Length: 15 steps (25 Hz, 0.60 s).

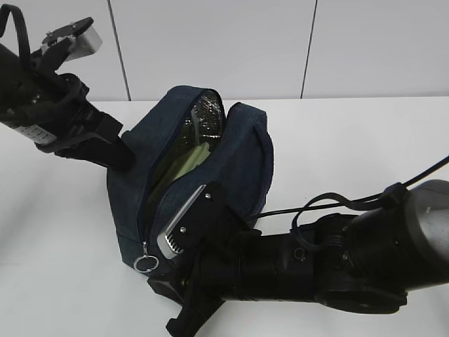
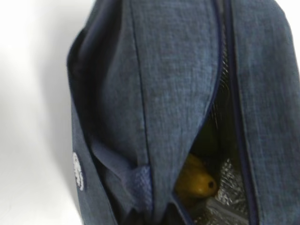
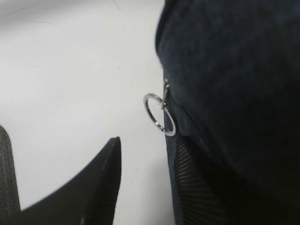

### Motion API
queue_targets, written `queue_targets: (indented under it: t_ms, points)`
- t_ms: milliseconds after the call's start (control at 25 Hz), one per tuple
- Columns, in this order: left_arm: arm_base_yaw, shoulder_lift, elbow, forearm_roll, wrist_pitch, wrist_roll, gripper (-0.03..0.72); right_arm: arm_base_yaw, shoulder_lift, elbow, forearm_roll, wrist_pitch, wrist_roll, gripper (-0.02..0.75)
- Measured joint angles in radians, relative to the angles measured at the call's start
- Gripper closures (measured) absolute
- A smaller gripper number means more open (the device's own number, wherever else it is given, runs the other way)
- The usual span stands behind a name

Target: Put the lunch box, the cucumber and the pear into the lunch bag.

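Navy lunch bag (image 2: pixel 178 84) unzipped, white unreadable logo (image 2: pixel 78 171), pear (image 2: pixel 196 180) inside

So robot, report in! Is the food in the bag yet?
Right gripper open beside the zipper ring. Left gripper beside the bag. Pear inside lunch bag, still unzipped. Nothing blocking.

Navy lunch bag (image 1: pixel 238 168) upright on table, unzipped; yellow pear (image 2: pixel 196 180) and green lunch box (image 1: pixel 184 158) inside.

pear (image 2: pixel 196 180) half hidden, left tool (image 1: pixel 128 160) beside lunch bag (image 1: pixel 242 165)
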Motion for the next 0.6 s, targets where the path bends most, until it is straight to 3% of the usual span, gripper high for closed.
queue_targets:
  t_ms: [80, 280, 480, 600]
  points:
    - [0.0, -0.007, 0.0, 0.001, 0.024, 0.002, 0.562, 0.0, 0.0, 0.0, 0.0, 0.002, 0.0, 0.422]
    - [0.0, -0.039, 0.0, 0.002, 0.029, 0.004, 0.235, 0.0, 0.0, 0.0, 0.0, 0.004, 0.0, 0.422]
    - [0.0, -0.07, 0.014, 0.005, 0.056, 0.011, 0.189, 0.0, 0.0, 0.0, 0.0, 0.006, 0.0, 0.422]
    - [0.0, -0.116, 0.104, 0.005, 0.005, 0.041, 0.197, 0.0, 0.0, 0.0, 0.0, 0.008, 0.0, 0.422]
